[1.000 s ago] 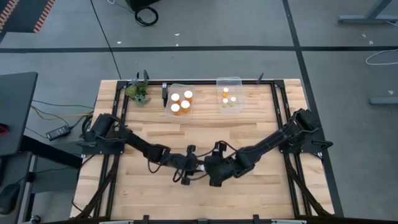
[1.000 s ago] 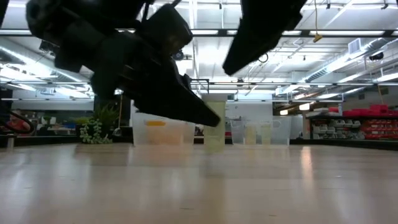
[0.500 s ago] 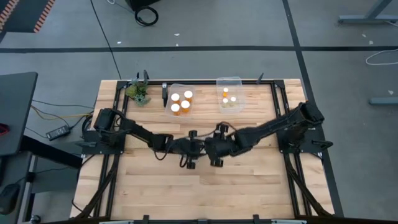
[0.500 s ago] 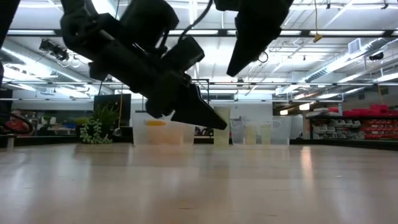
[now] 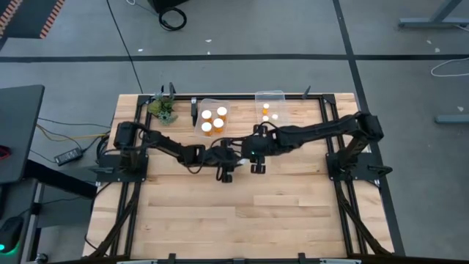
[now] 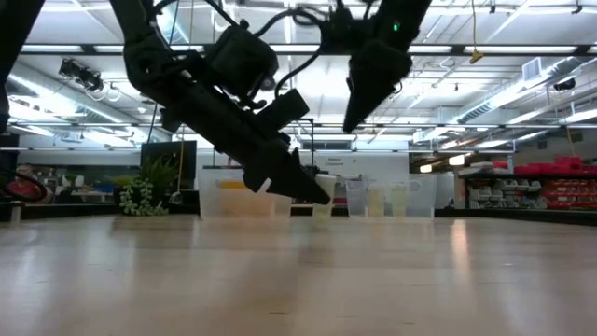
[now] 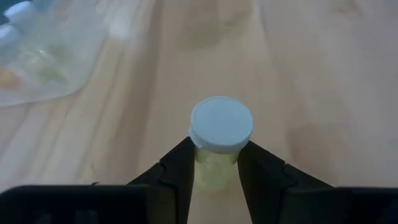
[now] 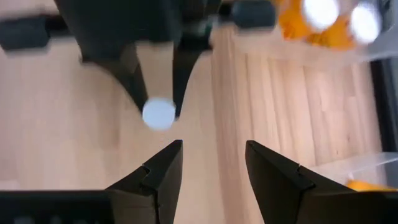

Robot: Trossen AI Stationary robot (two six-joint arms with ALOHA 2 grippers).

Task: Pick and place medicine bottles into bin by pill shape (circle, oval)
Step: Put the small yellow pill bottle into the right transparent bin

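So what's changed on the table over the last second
Both arms have swung from the near middle of the table toward the bins. The left gripper stays shut on a white-capped bottle, carried along above the wood. The right gripper stays open and empty, close beside it. The left bin, the right bin and the plant haven't moved.

grey concrete floor (image 5: 242, 29) crossed by dark tape lines (image 5: 220, 57), a black desk (image 5: 18, 132) at left, long ceiling lights (image 6: 522, 89) glowing overhead.
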